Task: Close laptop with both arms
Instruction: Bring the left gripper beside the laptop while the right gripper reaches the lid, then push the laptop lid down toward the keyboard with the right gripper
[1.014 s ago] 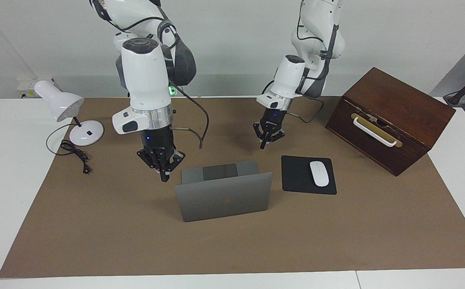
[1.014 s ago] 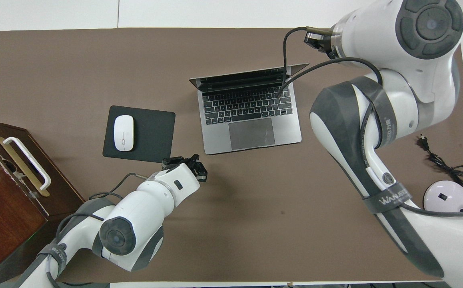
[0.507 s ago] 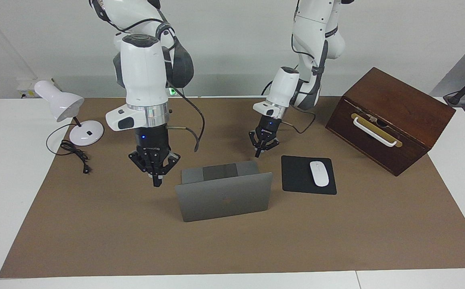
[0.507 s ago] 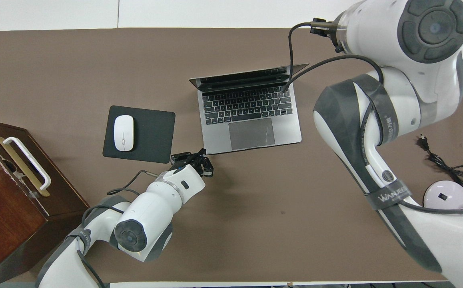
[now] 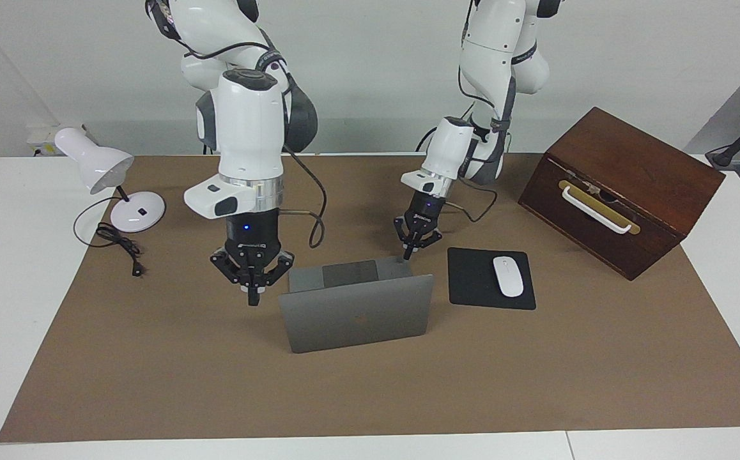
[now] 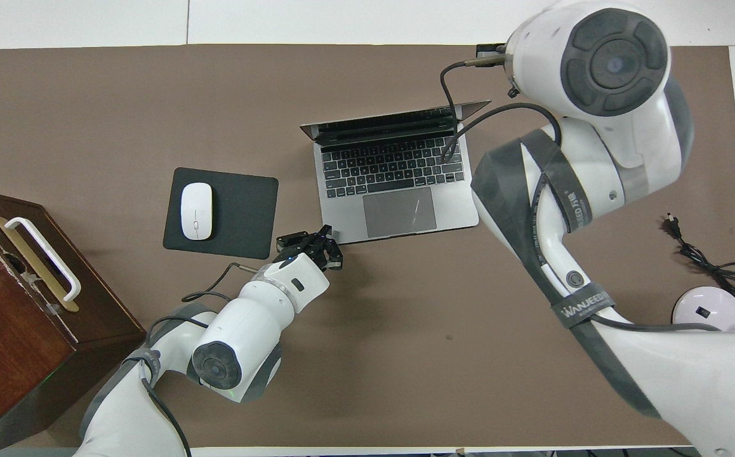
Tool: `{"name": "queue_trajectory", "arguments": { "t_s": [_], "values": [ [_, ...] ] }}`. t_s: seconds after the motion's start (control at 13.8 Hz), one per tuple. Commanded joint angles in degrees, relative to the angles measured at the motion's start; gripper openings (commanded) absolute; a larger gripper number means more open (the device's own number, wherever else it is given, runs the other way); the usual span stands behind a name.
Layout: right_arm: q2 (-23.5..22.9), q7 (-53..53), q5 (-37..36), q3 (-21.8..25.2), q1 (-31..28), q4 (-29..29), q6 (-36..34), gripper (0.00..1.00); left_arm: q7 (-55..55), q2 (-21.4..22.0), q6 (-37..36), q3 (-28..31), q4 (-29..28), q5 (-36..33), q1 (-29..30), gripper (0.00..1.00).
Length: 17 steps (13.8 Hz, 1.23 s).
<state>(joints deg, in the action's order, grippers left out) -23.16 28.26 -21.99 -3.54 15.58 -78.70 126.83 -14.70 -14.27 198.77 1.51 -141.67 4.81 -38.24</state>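
Note:
The silver-grey laptop [image 5: 357,313] stands open on the brown mat, its lid upright with the logo facing away from the robots; its keyboard shows in the overhead view [image 6: 393,166]. My right gripper [image 5: 253,299] hangs shut and empty high above the mat, beside the lid's edge toward the right arm's end; in the overhead view its own wrist hides it. My left gripper [image 5: 408,254] is shut and empty, its tip at the corner of the laptop's base nearest the robots [image 6: 318,242]. I cannot tell whether it touches.
A black mouse pad [image 5: 472,281] with a white mouse [image 5: 508,276] lies beside the laptop toward the left arm's end. A brown wooden box [image 5: 619,185] stands past it. A white desk lamp [image 5: 105,169] and its cable [image 5: 117,246] are at the right arm's end.
My left gripper has moved away from the robots to the laptop's base corner. My right gripper has moved slightly away from the robots. The laptop has not moved.

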Motion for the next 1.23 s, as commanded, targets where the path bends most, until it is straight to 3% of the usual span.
{"name": "queue_trajectory", "arguments": {
  "t_s": [0.0, 0.43, 1.16],
  "values": [
    [-1.45, 1.61, -2.00, 0.11, 1.64, 1.62, 0.44, 0.00, -0.60, -2.42, 1.79, 0.86, 2.35, 1.78, -1.66, 0.00],
    [-1.45, 11.01, -8.59, 0.02, 6.30, 1.53, -0.53, 0.00, -0.51, -3.75, 1.79, 1.03, 2.89, 2.13, -1.49, 0.00],
    [-4.26, 15.51, -9.21, 0.02, 6.30, 1.88, 0.79, 0.00, 0.55, -5.95, 1.79, 1.04, 2.89, 1.78, -1.05, 0.00]
  ]
}}
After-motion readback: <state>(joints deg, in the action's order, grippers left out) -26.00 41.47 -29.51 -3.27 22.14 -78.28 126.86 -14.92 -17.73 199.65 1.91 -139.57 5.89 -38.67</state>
